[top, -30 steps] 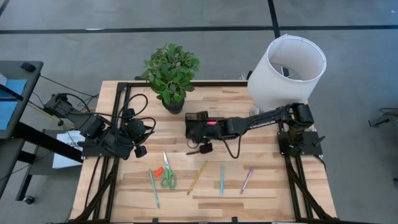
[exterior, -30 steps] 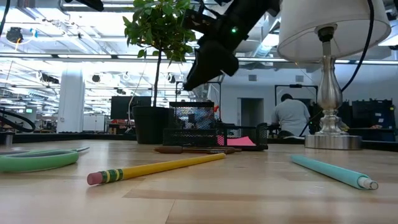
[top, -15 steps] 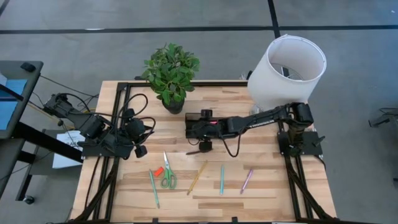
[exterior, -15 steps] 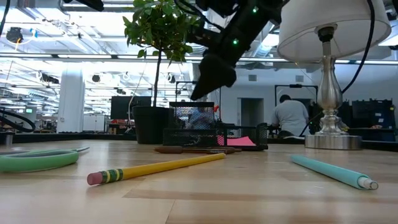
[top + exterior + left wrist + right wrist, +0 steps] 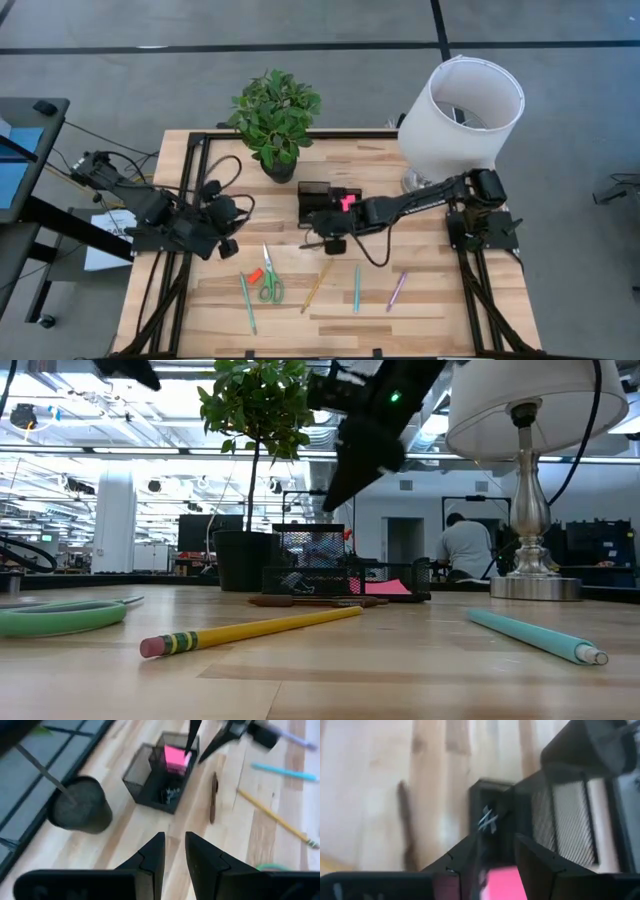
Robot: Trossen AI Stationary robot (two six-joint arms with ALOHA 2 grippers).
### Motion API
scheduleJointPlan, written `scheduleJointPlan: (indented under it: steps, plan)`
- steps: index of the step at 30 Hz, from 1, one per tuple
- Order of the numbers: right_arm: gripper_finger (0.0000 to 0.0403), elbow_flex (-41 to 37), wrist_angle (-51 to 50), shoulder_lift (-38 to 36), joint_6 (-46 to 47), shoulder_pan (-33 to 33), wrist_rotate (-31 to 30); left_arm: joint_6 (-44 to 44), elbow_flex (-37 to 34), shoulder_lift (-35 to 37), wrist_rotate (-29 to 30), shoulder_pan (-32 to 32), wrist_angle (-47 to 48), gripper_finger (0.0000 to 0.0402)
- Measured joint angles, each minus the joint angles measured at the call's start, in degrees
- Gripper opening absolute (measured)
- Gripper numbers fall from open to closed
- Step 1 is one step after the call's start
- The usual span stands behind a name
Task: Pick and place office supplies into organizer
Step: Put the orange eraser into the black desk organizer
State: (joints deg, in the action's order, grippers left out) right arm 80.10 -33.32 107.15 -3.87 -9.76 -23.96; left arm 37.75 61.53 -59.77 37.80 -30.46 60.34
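Note:
The black mesh organizer (image 5: 315,195) stands mid-table on its base, with the pink sticky-note pad (image 5: 345,203) (image 5: 176,759) lying in one compartment and small clips (image 5: 487,820) in another. My right gripper (image 5: 338,210) (image 5: 499,840) hovers open just above the pad, touching nothing. A dark pen (image 5: 214,797) lies flat on the table next to the organizer's near side. Green-handled scissors (image 5: 268,280), a green pen (image 5: 246,300), a yellow pencil (image 5: 317,285), a teal pen (image 5: 356,288) and a pink pen (image 5: 397,290) lie along the near edge. My left gripper (image 5: 174,840) is moving down at the left with its fingers a little apart.
A potted plant (image 5: 275,120) stands just beyond the organizer's far-left corner. A lamp with a white shade (image 5: 462,115) stands at the far right, its base (image 5: 535,585) on the table. A small red bit (image 5: 255,274) lies beside the scissors. A person (image 5: 465,545) is in the room behind.
My right gripper has stayed above the organizer and shifted a little toward the table's near edge, turning about its wrist on the way. The pink pad has stayed in its compartment.

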Motion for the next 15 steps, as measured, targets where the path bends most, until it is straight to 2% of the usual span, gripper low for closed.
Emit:
scheduleJointPlan:
  steps: [3, 8, 10, 13, 15]
  plan:
    - [0.0123, 1.4, -3.69, 0.0, 4.2, -1.97, 0.01, 1.45, -3.94, -1.86, -4.02, -0.04, -3.85, 0.0068]
    - [0.0123, 2.92, -6.2, -0.01, 7.37, -4.63, -0.01, 0.49, -9.26, -7.4, -17.02, -0.04, -6.64, 0.0068]
    - [0.0123, 2.92, -6.06, 0.0, 9.67, -5.37, 0.04, 4.88, -11.06, -10.26, -20.3, -0.04, -8.42, 0.0068]
    - [0.0123, 2.92, -6.04, -0.02, 14.94, -6.39, 0.04, 14.11, -12.76, -15.18, -22.09, -0.04, -12.01, 0.0068]
    - [0.0123, 2.92, -6.0, -0.01, 16.41, -7.07, 0.01, 15.84, -13.34, -19.27, -23.55, -0.04, -13.7, 0.007]
